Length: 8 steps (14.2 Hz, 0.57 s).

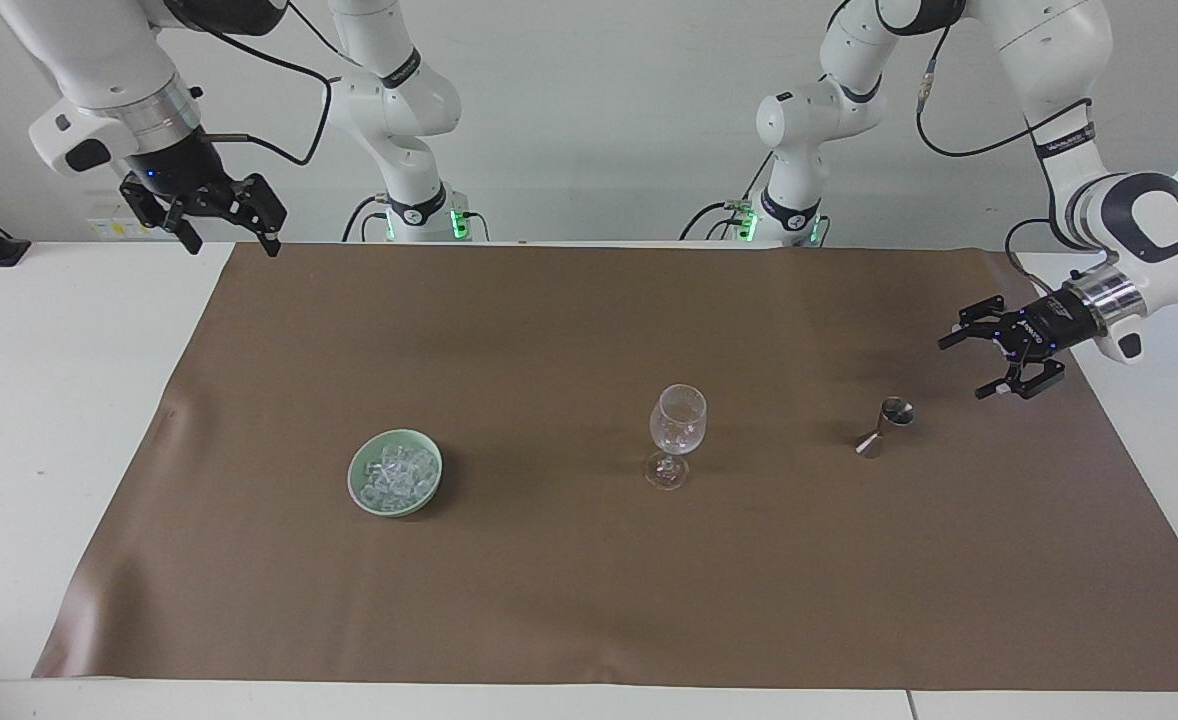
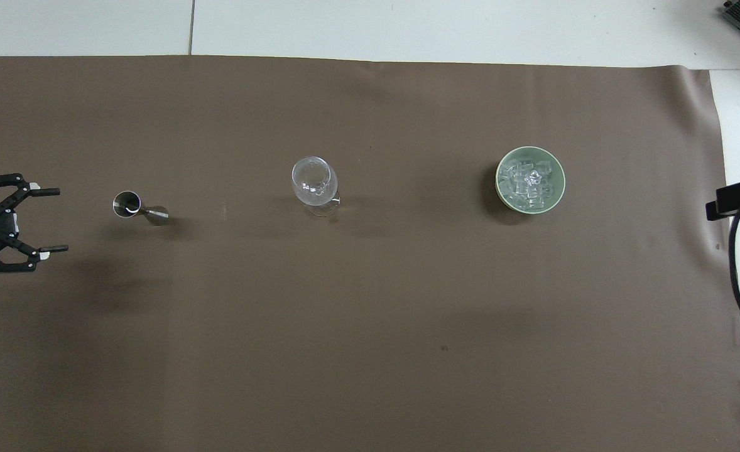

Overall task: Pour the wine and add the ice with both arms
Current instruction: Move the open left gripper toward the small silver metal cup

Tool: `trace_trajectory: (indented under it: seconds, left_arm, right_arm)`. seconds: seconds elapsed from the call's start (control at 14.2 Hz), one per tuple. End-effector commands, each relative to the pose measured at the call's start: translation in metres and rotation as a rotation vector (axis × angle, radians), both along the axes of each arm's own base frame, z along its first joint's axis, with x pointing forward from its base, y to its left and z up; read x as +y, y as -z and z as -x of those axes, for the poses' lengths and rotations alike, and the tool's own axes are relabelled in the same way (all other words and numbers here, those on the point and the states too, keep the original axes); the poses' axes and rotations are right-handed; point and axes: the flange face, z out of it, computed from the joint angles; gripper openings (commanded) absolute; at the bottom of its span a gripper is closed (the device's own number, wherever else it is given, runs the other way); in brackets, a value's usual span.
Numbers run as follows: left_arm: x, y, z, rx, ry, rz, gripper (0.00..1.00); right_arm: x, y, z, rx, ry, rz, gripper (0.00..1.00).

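Observation:
A clear stemmed glass point(image 1: 678, 430) point(image 2: 313, 182) stands upright mid-mat. The ice point(image 1: 397, 470) point(image 2: 529, 182) is heaped in a pale green bowl point(image 1: 353, 480) point(image 2: 499, 182) toward the right arm's end. A small steel jigger point(image 1: 886, 425) point(image 2: 132, 206) stands toward the left arm's end. My left gripper point(image 1: 961, 370) point(image 2: 61, 220) hovers low and open beside the jigger, clear of it, fingers pointing at it. Raised over the mat's corner by its base, my right gripper point(image 1: 232, 248) is open and holds nothing. No wine shows; the jigger's contents cannot be made out.
A brown mat point(image 1: 549, 600) point(image 2: 370, 351) covers most of the white table. My right gripper with a looped cable point(image 2: 737, 201) hangs at the table's edge past the bowl, at the right arm's end.

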Motion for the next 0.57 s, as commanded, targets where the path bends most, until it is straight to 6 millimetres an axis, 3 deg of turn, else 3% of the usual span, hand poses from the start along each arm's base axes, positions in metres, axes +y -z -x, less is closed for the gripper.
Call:
trace_trajectory:
  seconds: [0.0, 0.28, 0.49]
  left_arm:
    - [-0.009, 0.025, 0.004, 0.019, -0.059, 0.048, 1.00]
    - [-0.010, 0.074, 0.007, 0.052, -0.127, 0.147, 1.00]
    - [-0.010, 0.079, 0.004, 0.049, -0.142, 0.161, 1.00]
  right_arm:
    - [0.000, -0.002, 0.001, -0.010, 0.017, 0.003, 1.00]
    - [0.000, -0.002, 0.001, -0.010, 0.017, 0.003, 1.00]
    - [0.000, -0.002, 0.001, -0.010, 0.017, 0.003, 1.00]
